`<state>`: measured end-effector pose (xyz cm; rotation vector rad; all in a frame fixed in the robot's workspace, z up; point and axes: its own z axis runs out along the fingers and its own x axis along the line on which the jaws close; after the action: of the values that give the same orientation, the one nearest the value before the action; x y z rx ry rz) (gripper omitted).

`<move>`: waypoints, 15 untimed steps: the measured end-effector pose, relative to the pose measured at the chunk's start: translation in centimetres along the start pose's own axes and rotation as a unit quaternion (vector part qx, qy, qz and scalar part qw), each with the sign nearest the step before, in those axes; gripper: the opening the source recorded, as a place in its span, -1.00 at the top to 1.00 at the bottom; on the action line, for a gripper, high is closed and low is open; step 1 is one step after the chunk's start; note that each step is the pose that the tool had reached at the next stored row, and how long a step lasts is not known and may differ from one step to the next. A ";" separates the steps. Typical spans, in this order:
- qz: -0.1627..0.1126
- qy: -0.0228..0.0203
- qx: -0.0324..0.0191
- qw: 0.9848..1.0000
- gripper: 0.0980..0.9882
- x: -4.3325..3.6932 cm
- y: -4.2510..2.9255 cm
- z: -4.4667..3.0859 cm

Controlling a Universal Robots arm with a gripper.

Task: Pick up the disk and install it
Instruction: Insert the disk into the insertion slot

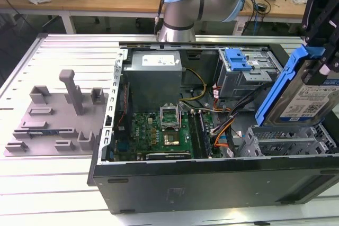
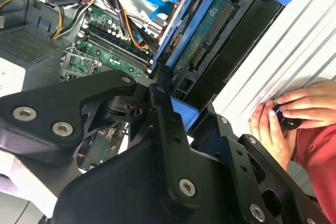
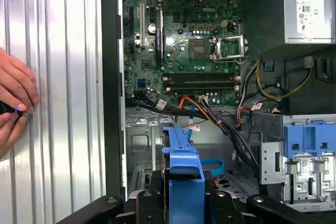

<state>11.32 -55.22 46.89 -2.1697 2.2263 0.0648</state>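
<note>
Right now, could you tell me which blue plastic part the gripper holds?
The blue-railed disk at the exterior view's right, tilted in the gripper; the other blue bracket sits inside the case.

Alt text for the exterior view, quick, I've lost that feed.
The black gripper holds the silver hard disk with bright blue plastic rails, tilted, above the metal drive cage at the exterior view's right of the open black computer case. A grey fixture plate lies at the exterior view's left.
</note>
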 end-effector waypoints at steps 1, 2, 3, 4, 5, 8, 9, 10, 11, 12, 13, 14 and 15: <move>0.000 0.000 0.000 1.000 0.39 0.04 0.00 0.03; 0.000 0.000 0.000 1.000 0.39 0.10 -0.01 0.07; 0.000 0.000 0.000 1.000 0.39 0.14 -0.01 0.11; 0.000 0.000 0.000 1.000 0.39 0.17 -0.01 0.15; 0.000 0.000 0.000 1.000 0.39 0.17 -0.01 0.17; 0.000 0.000 0.000 1.000 0.39 0.19 -0.01 0.32; 0.000 0.000 0.000 1.000 0.39 0.19 -0.01 0.36; 0.000 0.000 0.000 1.000 0.39 0.20 -0.01 0.42; 0.000 0.000 0.000 1.000 0.39 0.20 -0.01 0.46; 0.000 0.000 0.000 1.000 0.39 0.20 -0.01 0.53; 0.000 0.000 0.000 1.000 0.39 0.21 -0.02 0.59; 0.000 0.000 0.000 1.000 0.39 0.21 -0.02 0.62; 0.000 0.000 0.000 1.000 0.39 0.21 -0.03 0.65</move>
<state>11.34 -55.40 46.23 -2.1698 2.2262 0.0647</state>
